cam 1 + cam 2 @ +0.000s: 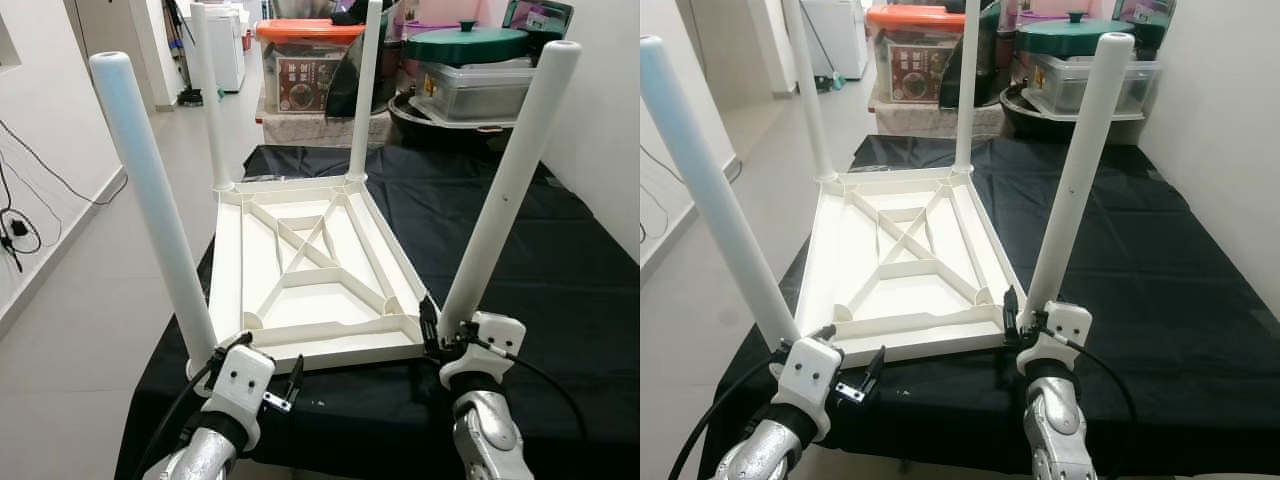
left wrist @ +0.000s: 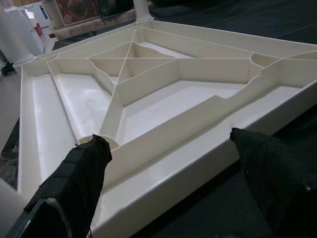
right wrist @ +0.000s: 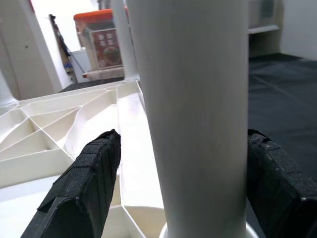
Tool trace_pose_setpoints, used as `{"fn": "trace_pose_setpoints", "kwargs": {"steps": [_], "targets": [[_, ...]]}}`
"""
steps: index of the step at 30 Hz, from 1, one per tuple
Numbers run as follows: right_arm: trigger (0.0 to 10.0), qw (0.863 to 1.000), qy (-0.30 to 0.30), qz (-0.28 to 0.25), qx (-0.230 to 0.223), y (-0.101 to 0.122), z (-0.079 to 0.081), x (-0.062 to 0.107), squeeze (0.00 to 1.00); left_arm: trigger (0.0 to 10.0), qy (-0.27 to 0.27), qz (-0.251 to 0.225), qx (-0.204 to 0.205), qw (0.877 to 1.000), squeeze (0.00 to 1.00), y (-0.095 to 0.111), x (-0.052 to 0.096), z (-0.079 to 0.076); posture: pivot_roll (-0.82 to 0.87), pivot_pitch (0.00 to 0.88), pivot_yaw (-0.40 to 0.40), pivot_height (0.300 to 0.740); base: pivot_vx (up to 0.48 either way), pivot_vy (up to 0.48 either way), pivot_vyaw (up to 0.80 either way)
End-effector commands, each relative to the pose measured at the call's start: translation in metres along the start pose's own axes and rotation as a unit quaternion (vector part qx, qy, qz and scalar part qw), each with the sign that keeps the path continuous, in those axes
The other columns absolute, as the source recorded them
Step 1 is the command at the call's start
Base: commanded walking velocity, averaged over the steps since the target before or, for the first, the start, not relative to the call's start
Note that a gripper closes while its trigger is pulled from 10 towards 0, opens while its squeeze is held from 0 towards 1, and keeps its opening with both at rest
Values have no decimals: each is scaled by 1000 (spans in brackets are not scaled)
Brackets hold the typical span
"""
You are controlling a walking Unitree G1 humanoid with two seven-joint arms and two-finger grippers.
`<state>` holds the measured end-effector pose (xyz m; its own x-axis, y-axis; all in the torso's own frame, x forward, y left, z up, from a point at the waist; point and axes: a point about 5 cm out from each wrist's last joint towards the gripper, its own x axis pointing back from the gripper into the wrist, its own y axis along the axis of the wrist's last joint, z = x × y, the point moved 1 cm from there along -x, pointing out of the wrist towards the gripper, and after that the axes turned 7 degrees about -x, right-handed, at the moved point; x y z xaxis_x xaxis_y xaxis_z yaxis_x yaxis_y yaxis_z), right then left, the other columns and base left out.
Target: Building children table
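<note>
Black-draped desk in a tiled room; storage tubs and a lidded pot stacked at the top of the frame behind it.

The child's table lies upside down in the centre of the frame, tabletop flat on the cloth, ribbed underside facing up. All four white legs stand seated in the corner sockets, pointing up and splaying slightly outward. Near-right leg rises from the lower right corner of the top toward the upper right of the frame; near-left leg mirrors it at lower left.

Right gripper: jaws spread, one black finger on either side of the near-right leg at its base, leg axis running upright between them. The right-hand finger touches the leg in the right wrist view; released, not clenched.

Left gripper: jaws also spread, aimed across the near edge of the tabletop, holding nothing. The near-left leg sits just beside this wrist, outside the jaws.

Judgement: right arm is the one placed to grip; closing across the leg's axis would do it.
</note>
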<state>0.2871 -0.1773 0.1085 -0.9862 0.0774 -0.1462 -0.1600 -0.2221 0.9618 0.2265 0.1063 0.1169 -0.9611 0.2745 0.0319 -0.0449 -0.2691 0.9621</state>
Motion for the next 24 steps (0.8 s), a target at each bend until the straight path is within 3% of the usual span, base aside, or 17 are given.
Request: {"fn": "trace_pose_setpoints", "kwargs": {"steps": [1, 24], "targets": [[10000, 991, 105, -25, 77, 27, 47, -17, 0, 10000, -2, 2, 1, 1000, 0, -2, -1, -2, 94, 0, -45, 740, 0, 0, 0], [10000, 990, 121, -16, 74, 28, 54, -15, 0, 10000, -4, 3, -3, 1000, 0, -3, -1, -1, 60, 0, -19, 740, 0, 0, 0]]}}
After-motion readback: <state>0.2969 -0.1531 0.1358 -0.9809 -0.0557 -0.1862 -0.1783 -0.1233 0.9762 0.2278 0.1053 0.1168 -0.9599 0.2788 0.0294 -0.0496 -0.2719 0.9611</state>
